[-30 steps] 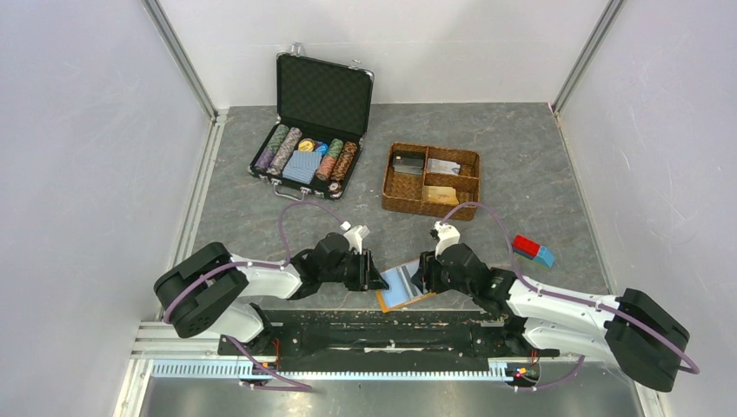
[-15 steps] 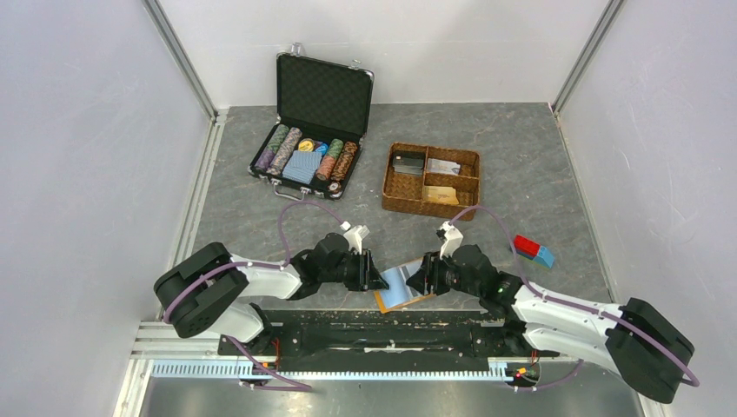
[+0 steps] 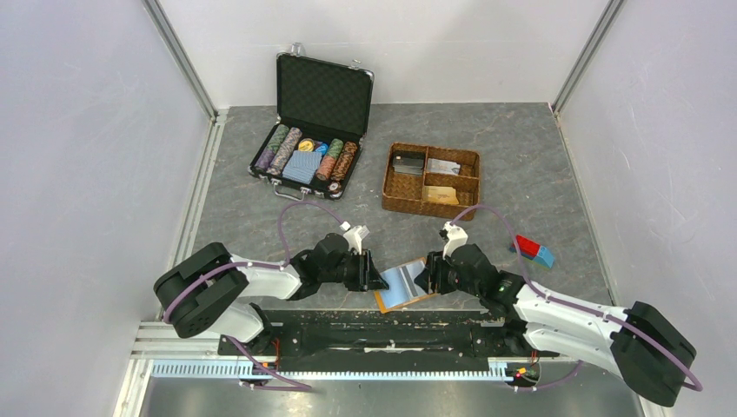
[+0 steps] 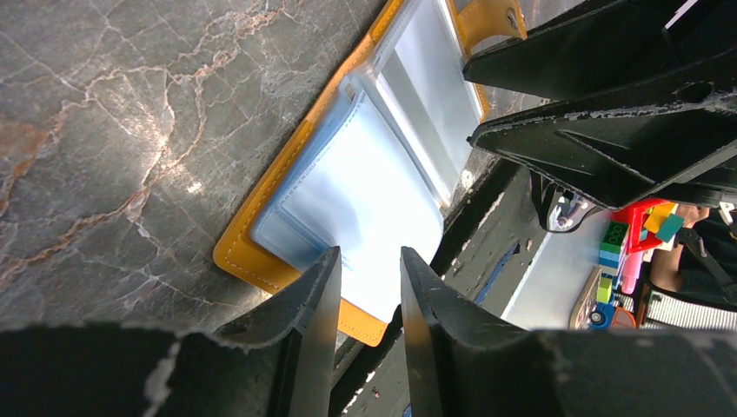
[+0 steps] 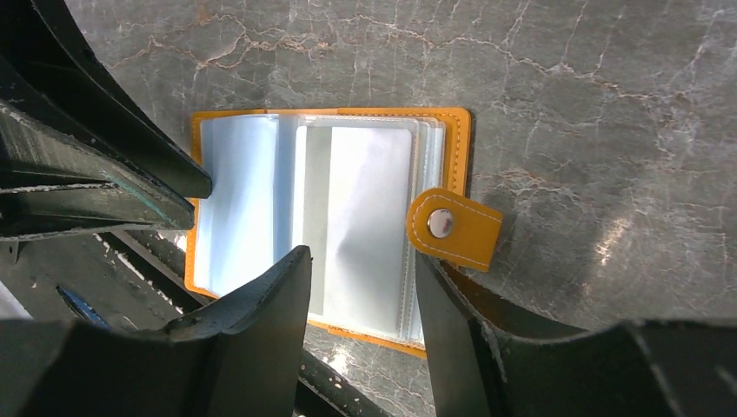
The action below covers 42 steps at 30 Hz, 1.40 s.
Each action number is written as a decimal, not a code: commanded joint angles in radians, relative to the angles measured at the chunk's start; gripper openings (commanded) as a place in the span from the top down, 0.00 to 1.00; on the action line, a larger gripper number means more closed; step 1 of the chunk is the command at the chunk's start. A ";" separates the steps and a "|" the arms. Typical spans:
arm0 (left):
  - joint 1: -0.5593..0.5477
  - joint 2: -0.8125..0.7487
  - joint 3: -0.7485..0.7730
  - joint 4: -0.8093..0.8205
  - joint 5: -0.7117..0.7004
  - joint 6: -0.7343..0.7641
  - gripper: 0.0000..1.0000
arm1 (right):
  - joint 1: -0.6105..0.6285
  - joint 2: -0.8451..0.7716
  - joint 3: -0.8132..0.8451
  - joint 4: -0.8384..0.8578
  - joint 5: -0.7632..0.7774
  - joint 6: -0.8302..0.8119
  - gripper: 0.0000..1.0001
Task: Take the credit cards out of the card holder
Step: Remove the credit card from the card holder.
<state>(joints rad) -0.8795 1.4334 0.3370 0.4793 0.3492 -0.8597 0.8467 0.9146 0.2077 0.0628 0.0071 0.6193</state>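
The card holder (image 3: 404, 286), orange-tan with pale blue clear sleeves, lies open at the table's near edge. It shows in the left wrist view (image 4: 348, 182) and the right wrist view (image 5: 261, 191), snap tab (image 5: 452, 228) out to the right. A pale rectangle (image 5: 361, 200) sits in the top right sleeve; I cannot tell if it is a card. My left gripper (image 3: 375, 278) (image 4: 371, 261) is slightly open over the holder's left edge. My right gripper (image 3: 423, 276) (image 5: 361, 261) is open just over the right page. An orange-yellow credit card (image 3: 441, 195) lies in the basket.
The brown woven basket (image 3: 474, 178) stands behind the holder with a dark item and a pale card in its far compartments. An open black case (image 3: 323, 87) with chips and blue playing cards (image 3: 302, 167) is at the far left. A red-and-blue block (image 3: 532, 250) lies right.
My right gripper dipped left toward the holder, then drew back a little to the right. The left arm and the holder have hardly moved.
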 commanded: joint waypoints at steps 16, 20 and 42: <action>-0.003 0.000 -0.007 0.005 -0.013 0.013 0.61 | -0.003 -0.012 0.009 0.094 -0.087 -0.003 0.50; -0.002 -0.002 -0.006 0.003 -0.013 0.014 0.61 | -0.003 -0.019 0.006 0.112 -0.110 -0.005 0.50; -0.003 -0.092 0.020 -0.081 -0.014 0.012 0.56 | -0.003 -0.001 -0.006 0.305 -0.328 0.000 0.53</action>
<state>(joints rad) -0.8795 1.4025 0.3374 0.4400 0.3454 -0.8593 0.8421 0.8898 0.2119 0.2386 -0.2314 0.6098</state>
